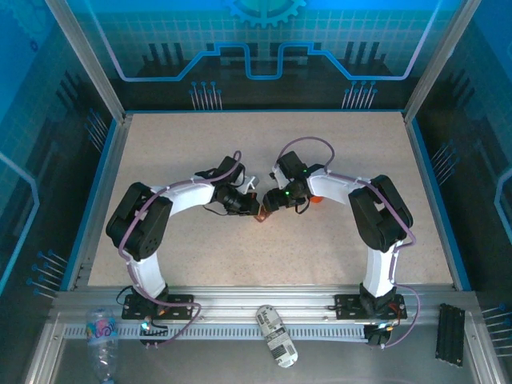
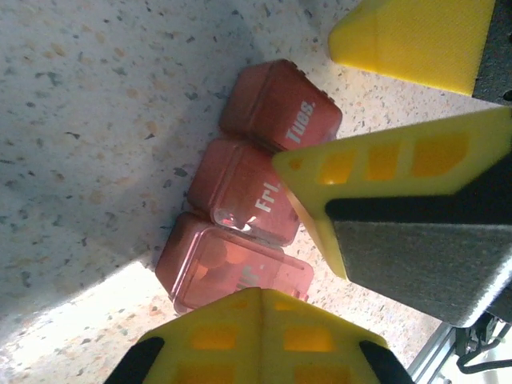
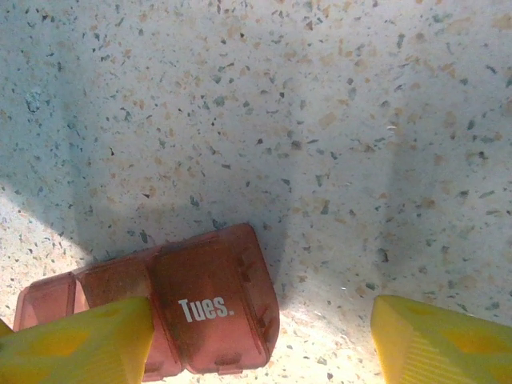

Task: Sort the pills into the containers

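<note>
The small, translucent red-brown plastic pill tray (image 2: pixel 240 192) lay flat on the pale speckled tabletop (image 3: pixel 280 120), near the middle of the table between my two arms. I judged it light and stiff, with glossy lids that would slip under a finger. A push from one side would probably send the whole tray skating. The lids looked thin, so I would steady the body by pinching across its narrow width, and lift a lid by its free lip rather than squeeze the top.

The left gripper (image 2: pixel 256 316) had its yellow fingers pressed together, the tip just over the nearest compartment. I could not tell whether it touched the lid or nipped its edge. The right gripper (image 3: pixel 262 324) stood spread and held nothing, straddling the "Tues." end of the tray with one finger close against it and the other over bare tabletop.

The left wrist camera gave me three compartments in a row, "Tues." and "Fri." readable, with rounded shapes under the nearest lid that might be pills. The right wrist camera gave me the tray's end and the gap beside it. From overhead the tray was a speck between both grippers, with an orange object (image 1: pixel 317 200) just beside the right one, too small to identify.
</note>
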You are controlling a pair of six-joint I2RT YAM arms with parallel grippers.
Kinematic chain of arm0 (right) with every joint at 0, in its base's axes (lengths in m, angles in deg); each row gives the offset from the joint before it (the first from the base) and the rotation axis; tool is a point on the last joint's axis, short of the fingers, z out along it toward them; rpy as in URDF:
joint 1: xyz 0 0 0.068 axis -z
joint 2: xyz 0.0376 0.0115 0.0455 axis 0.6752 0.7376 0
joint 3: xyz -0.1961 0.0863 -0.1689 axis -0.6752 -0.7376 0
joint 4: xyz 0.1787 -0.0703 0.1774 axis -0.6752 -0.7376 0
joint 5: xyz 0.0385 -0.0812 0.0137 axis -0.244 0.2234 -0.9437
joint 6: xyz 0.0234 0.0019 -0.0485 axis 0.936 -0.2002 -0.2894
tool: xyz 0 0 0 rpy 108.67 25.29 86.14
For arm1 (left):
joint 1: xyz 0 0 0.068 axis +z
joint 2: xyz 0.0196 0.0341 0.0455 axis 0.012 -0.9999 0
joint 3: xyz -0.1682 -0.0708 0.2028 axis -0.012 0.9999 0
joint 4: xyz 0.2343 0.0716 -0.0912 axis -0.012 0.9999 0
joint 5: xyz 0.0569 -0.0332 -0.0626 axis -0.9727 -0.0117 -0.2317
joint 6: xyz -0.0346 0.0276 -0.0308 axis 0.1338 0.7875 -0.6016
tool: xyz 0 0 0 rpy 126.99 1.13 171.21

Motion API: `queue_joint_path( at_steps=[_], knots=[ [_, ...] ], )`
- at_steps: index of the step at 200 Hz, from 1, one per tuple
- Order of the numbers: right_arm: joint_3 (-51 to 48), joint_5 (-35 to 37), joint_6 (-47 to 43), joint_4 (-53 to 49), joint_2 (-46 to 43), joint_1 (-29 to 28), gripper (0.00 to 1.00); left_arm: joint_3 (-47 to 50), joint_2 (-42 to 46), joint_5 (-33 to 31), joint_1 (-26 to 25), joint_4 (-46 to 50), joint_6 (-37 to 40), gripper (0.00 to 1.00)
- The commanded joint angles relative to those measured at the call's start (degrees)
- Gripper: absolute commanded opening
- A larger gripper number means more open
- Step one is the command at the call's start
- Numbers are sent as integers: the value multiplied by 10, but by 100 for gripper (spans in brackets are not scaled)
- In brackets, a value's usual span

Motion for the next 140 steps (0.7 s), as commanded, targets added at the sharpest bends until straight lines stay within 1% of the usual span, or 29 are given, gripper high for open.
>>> queue_joint_path(
  at_steps=[1, 53, 95, 140],
  knots=[
    [2, 26, 6, -18, 25, 10, 72, 10, 14, 4, -5, -9, -12, 0],
    [7, 20, 13, -19, 24, 20, 72, 11, -2, -18, -13, -8, -2, 0],
    [9, 14, 13, -20, 32, 22, 72, -1, -11, -54, -33, 12, 21, 0],
    [3, 7, 19, -13, 34, 22, 71, -15, -20, -80, -50, 11, 25, 0]
  ],
)
